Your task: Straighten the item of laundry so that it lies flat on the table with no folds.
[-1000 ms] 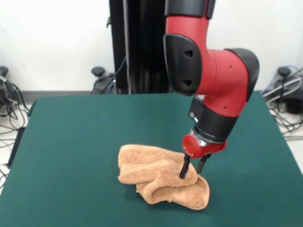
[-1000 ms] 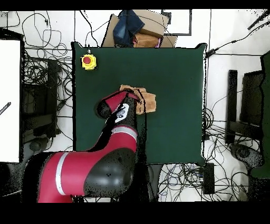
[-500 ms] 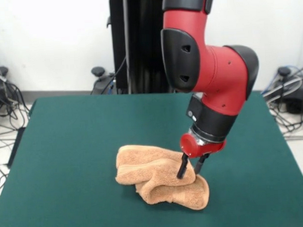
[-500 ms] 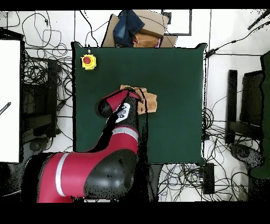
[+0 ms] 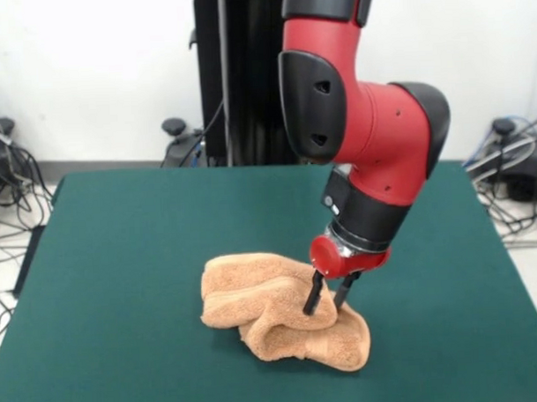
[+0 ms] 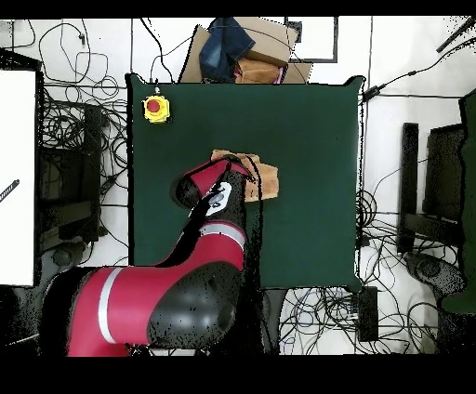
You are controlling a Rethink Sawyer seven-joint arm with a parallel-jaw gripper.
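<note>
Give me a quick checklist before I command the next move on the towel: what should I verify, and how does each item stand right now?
1. Towel flat with no folds: not ok, it lies bunched in thick folds.
2. Gripper placed on the towel: ok, its tips are down in the cloth near the upper fold.
3. Fingers gripping cloth: cannot tell, they stand apart and the views do not settle whether they are closed on the cloth.
4. Room on the table to spread: ok, bare green top on all sides of the towel.
5. Yellow box with the red button out of the way: ok, it sits at a table corner, well apart from the towel.
</note>
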